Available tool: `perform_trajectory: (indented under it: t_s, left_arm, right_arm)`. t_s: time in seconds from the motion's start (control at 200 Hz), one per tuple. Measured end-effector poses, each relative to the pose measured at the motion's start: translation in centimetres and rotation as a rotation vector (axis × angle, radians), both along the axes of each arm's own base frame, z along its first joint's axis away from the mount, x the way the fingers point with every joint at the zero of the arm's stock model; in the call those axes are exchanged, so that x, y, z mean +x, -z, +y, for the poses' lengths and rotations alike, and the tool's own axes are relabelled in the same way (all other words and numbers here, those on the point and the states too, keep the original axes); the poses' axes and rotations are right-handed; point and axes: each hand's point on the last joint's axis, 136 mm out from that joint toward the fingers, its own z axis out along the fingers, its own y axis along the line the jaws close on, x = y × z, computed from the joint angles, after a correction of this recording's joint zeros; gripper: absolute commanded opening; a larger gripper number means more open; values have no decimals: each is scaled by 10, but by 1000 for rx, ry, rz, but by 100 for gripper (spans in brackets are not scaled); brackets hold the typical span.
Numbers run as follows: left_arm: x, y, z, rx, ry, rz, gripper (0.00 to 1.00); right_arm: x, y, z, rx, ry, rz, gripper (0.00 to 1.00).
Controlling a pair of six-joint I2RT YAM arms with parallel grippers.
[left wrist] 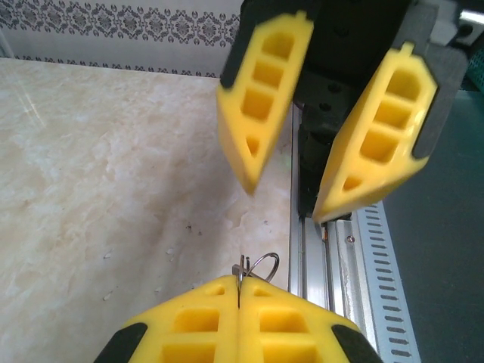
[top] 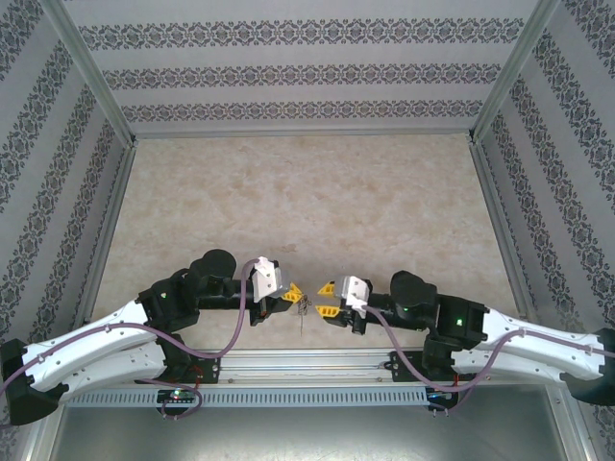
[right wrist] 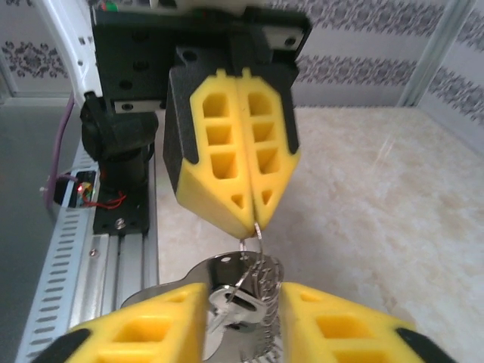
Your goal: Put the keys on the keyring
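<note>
Left gripper (left wrist: 238, 293): fingers pressed flat together, pinching the top of the keyring (left wrist: 274, 259), a thin wire loop sticking out past the fingertips. It sits near the table's (top: 288, 192) near edge, a little left of centre, tips aimed right.

Keyring, right wrist view: the loop hangs from the left gripper's tips, long axis up-and-down. Below it is a cluster of a pale metal tab, a beaded edge and a key (right wrist: 225, 299). The key is silvery and slanted in the cluster; which end leads is not clear. In the top view the keyring is a thin dark streak between the two grippers, running towards the near edge.

Right gripper (right wrist: 243, 296): fingers held wide apart, the hanging cluster just beyond their tips. Contact with it cannot be judged. Tips aimed left, facing the left gripper, close by.

Beyond: aluminium rail (top: 307, 360) along the near edge; patterned walls (top: 307, 72) left, right and far.
</note>
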Motion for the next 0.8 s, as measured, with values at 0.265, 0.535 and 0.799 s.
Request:
perform_trajectory:
  t_s: [0.265,0.535,0.799]
  left_arm:
    - [-4,-27,-1,-104,25,-61,0]
    - [-8,-38,-8,-169,65,-78,0]
    - [-9,-35,-9,-181,72,-72,0]
  right_arm:
    - [-2,-17,-6,85,6,1,46]
    - [-4,0,13,31,-38,46,42]
    - [-6,-7,16,63,-52,40,39]
